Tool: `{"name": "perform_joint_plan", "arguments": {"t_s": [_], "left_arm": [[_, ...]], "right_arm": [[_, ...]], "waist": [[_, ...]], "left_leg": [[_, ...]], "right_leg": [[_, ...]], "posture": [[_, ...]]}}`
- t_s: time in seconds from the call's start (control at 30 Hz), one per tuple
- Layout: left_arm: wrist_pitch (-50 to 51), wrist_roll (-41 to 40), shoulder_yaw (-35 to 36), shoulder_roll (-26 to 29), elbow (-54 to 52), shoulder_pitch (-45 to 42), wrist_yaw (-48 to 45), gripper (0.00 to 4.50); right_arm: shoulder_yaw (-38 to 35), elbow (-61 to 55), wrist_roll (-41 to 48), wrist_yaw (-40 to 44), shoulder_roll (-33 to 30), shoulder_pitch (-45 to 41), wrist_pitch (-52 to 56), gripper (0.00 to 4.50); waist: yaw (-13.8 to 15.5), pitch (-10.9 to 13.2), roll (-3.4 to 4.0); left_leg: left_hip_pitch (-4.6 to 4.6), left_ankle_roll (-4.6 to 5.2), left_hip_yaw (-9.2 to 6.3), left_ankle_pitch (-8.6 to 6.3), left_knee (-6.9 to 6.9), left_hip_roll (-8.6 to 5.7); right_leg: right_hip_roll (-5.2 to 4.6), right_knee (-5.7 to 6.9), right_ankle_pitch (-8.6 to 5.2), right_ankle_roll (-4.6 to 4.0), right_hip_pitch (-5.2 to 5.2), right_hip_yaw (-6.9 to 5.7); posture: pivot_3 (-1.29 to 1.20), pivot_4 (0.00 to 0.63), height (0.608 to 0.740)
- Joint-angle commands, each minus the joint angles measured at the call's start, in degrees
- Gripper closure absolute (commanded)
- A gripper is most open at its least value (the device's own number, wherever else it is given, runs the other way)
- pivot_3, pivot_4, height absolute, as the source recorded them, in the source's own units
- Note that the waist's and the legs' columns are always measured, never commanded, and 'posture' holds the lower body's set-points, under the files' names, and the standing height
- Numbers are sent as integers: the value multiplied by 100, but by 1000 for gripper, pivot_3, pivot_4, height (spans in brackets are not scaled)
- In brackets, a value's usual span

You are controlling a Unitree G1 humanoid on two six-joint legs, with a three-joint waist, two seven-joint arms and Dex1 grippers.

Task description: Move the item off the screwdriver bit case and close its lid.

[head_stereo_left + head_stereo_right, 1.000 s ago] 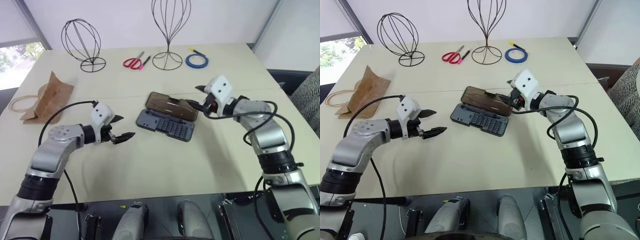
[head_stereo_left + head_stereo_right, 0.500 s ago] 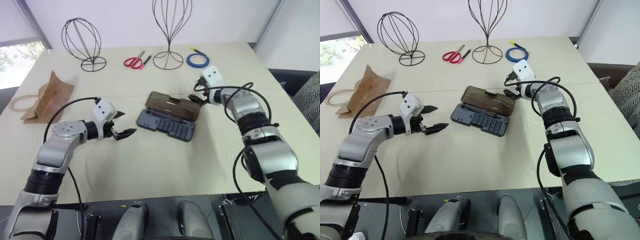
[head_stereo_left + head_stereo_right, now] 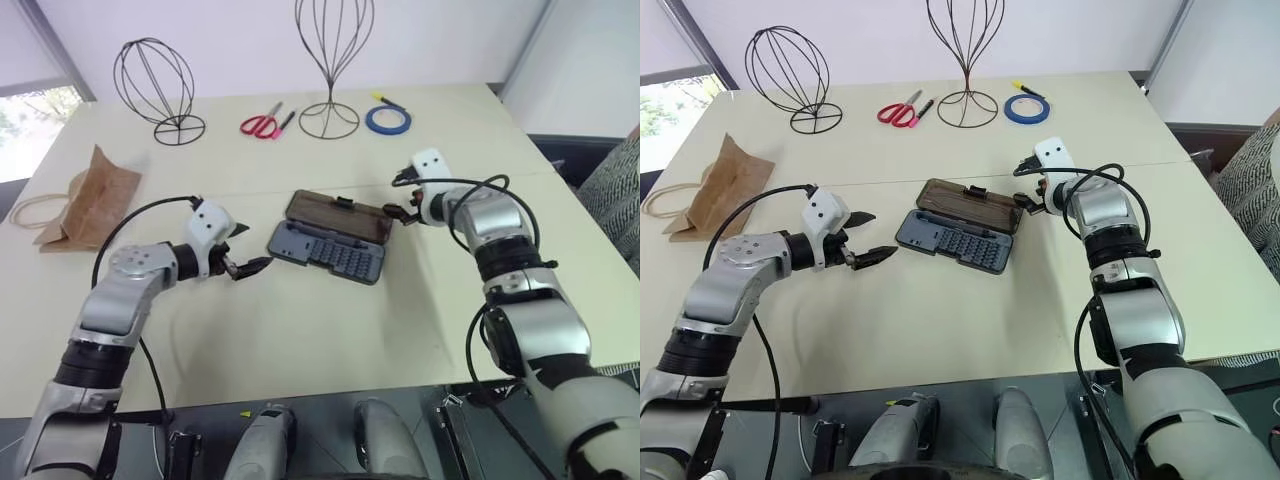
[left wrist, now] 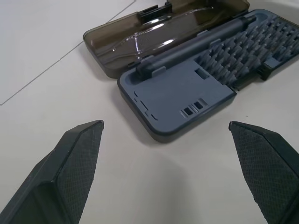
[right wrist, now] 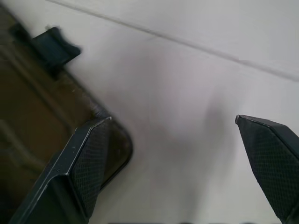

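The screwdriver bit case (image 3: 328, 252) lies open mid-table, its blue-grey base showing rows of bits and a slim driver (image 4: 196, 44). Its lid (image 3: 338, 217), smoky brown, lies flat behind the base, with the dark latch tab (image 5: 56, 44) on its far edge. The item, a crumpled brown paper bag (image 3: 92, 198) with looped handles, sits far left on the table, away from the case. My left gripper (image 3: 255, 247) is open, just left of the base's near end. My right gripper (image 3: 1025, 200) is open at the lid's right end, one finger (image 5: 88, 154) over its corner.
Along the far edge stand two wire head-forms (image 3: 157, 85) (image 3: 333, 60), with red scissors (image 3: 262, 123) and a pink marker between them and a blue tape roll (image 3: 387, 120) to the right. A seam crosses the table behind the case.
My right gripper has dropped and rolled, coming down to the right end of the lid. The left gripper has stayed where it was. The case has shifted slightly; the bag has not moved.
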Motion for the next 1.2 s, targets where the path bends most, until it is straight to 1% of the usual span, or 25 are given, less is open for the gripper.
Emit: {"name": "perform_joint_plan", "arguments": {"t_s": [0.03,0.17,0.33,0.5,0.63,0.77,0.8,0.87,0.97,1.0,1.03,1.1,1.2], "left_arm": [[-172,58,27,-3,46,-155,-27,0],[-225,98,8,-46,132,-222,-52,0],[-286,160,12,-95,181,-244,-55,0],[-325,182,37,-89,126,-161,-13,0],[-315,185,76,-78,28,-48,29,0],[-337,211,91,-91,46,-5,72,0],[-350,223,84,-100,78,-25,82,0],[-383,253,63,-119,147,-82,102,0],[-463,304,28,-145,257,-161,111,0],[-483,313,19,-152,287,-183,109,0],[-499,320,12,-156,311,-201,105,0],[-540,348,1,-162,362,-235,93,0],[-597,392,11,-171,439,-286,88,0]], "right_arm": [[31,-956,71,125,-30,286,-24,90],[113,-1099,-31,14,53,439,-133,90],[128,-621,-87,-112,158,265,-394,90],[102,-309,-142,-294,254,80,-274,90],[130,-648,-142,-400,292,206,179,90],[128,-1522,-18,-427,344,596,869,90],[121,-1699,-4,-465,378,674,1016,319],[124,-1979,6,-557,456,804,1245,957],[154,-2307,8,-674,590,970,1493,2422],[166,-2384,7,-725,638,1013,1569,3014],[193,-2446,0,-766,670,1049,1624,3424],[219,-2546,2,-829,724,1116,1708,4485],[245,-2687,15,-883,771,1205,1803,4485]], "waist": [[-14,0,0],[-22,0,0],[-14,0,0],[-12,0,0],[-15,0,1],[-7,0,1],[-6,0,0],[-11,-1,0],[-5,-1,0],[-11,-2,1],[-17,-3,-1],[-20,-4,-1],[-21,-7,-2]], "left_leg": [[0,0,1,0,0,0],[0,0,4,0,1,1],[0,-1,4,0,2,0],[0,-1,4,0,1,0],[0,-1,3,0,1,0],[0,-1,1,0,1,1],[0,-1,1,0,1,1],[0,-1,2,0,3,0],[0,-1,1,1,4,1],[0,-1,1,1,4,0],[1,-1,3,1,3,0],[2,-1,1,1,2,2],[3,-1,2,1,2,3]], "right_leg": [[0,0,0,0,0,0],[0,5,0,0,-4,2],[0,5,0,0,-4,2],[0,5,0,0,-5,3],[0,5,0,0,-5,3],[0,6,0,0,-6,3],[0,6,0,0,-6,3],[0,8,0,0,-5,3],[0,9,0,0,-5,3],[0,9,0,0,-5,3],[0,8,0,0,-5,4],[3,8,0,0,-5,3],[3,9,0,0,-5,3]], "posture": [[0,150,740],[0,150,740],[0,150,740],[0,150,740],[0,150,740],[0,150,740],[0,150,740],[0,150,740],[0,150,740],[0,150,740],[0,150,740],[0,150,740],[0,150,740]]}}
